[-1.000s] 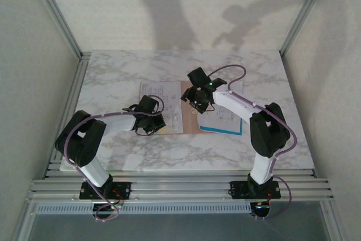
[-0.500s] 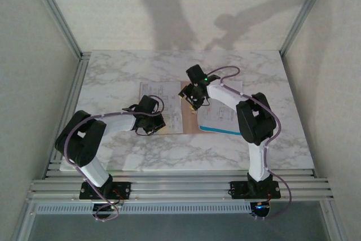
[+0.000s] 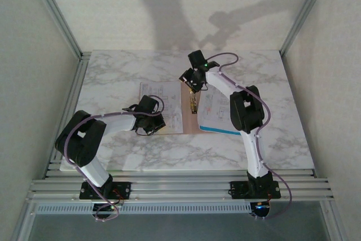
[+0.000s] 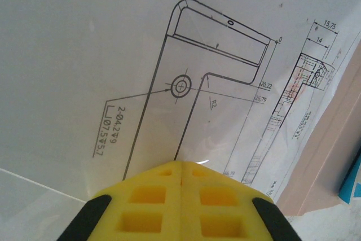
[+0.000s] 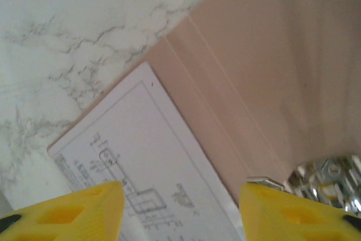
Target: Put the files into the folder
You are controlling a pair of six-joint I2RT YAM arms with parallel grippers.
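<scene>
The folder [image 3: 190, 126] lies open on the marble table, a pinkish-brown band showing between two files. A white sheet with drawings [image 3: 161, 104] covers its left half. My left gripper [image 3: 151, 120] is shut, its yellow pads [image 4: 181, 196] pressed tip-down on this sheet [image 4: 169, 55]. A second sheet with a blue edge strip [image 3: 219, 118] lies on the right half. My right gripper [image 3: 192, 84] hovers over the far end of the folder's spine. Its jaws stand open [image 5: 180, 210], with pink card [image 5: 237, 83] and a sheet corner [image 5: 146, 156] showing between them.
The marble table [image 3: 113, 77] has free room at the left, the far side and the right of the folder. Metal frame posts [image 3: 56, 15] rise at both back corners. The arm bases sit on rails [image 3: 180, 187] at the near edge.
My right arm has stretched toward the far side, moving its gripper from mid-folder up to the far end of the spine, jaws a little narrower. The left gripper has stayed put.
</scene>
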